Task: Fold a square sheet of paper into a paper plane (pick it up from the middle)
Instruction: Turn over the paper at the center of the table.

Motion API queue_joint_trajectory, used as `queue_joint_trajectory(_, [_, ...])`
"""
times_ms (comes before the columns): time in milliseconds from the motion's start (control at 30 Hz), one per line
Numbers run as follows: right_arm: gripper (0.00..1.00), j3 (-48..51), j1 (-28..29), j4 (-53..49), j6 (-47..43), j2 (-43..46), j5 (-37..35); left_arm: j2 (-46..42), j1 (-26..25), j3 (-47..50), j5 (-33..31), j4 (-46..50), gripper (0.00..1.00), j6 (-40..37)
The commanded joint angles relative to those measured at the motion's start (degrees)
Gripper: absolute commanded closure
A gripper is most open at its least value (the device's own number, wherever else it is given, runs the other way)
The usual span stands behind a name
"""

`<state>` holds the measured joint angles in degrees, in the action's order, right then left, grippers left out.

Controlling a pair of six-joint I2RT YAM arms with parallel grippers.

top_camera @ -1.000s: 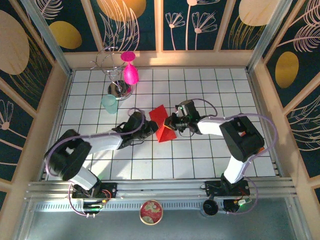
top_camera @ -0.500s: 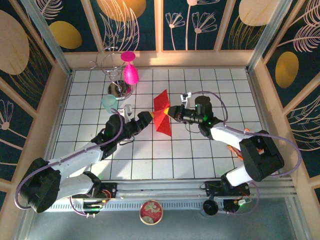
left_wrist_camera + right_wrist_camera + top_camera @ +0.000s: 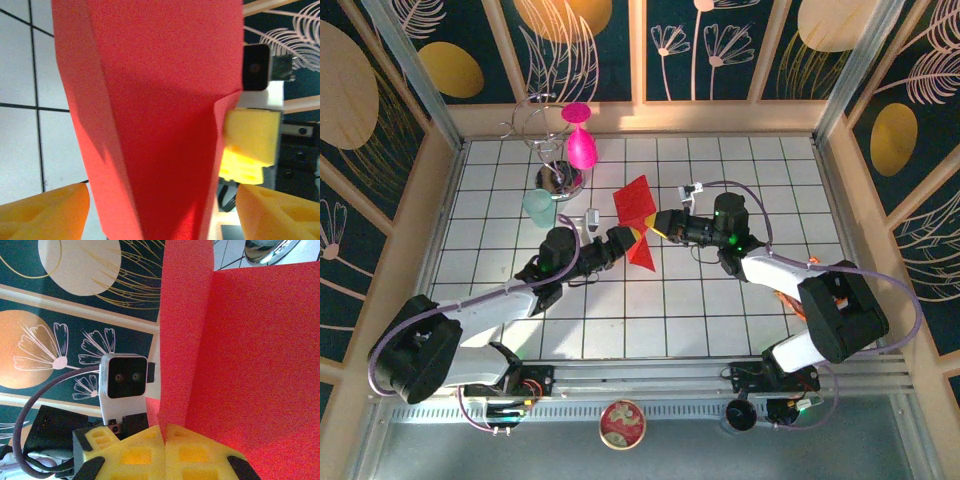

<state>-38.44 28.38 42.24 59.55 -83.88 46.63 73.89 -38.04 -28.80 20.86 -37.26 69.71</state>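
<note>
While the right gripper is clamped on one edge of the creased red paper, holding it on edge over the middle of the tiled table, the left gripper stands spread, its orange fingers either side of the paper, not touching.

Bright, even light; blurry close-ups.
</note>
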Motion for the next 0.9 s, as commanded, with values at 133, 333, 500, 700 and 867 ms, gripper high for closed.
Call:
queue_joint_trajectory(133, [0.98,1.26,-0.08,2.14,0.49,0.52,1.11,-0.75,-0.12,-0.41,2.07,-6.19,0.41,0.82])
queue_joint_trajectory(333, [0.97,1.26,-0.34,1.68,0.38,0.36,1.18,-1.07,-0.17,0.02,1.99,-6.49,0.55,0.77])
queue_joint_trajectory(500, [0.95,0.91,-0.52,-0.01,-0.65,0.55,0.96,-0.85,-0.14,0.41,1.98,-7.09,0.65,-0.27])
queue_joint_trajectory(700, [0.88,0.91,-0.96,-2.33,-1.82,1.25,0.39,0.03,-0.15,-0.11,1.83,-5.53,0.75,-1.24])
queue_joint_trajectory(867, [0.85,0.91,-1.62,-5.2,-3.15,2.3,-0.61,0.9,-0.18,-0.07,1.11,-5.2,0.81,-0.89])
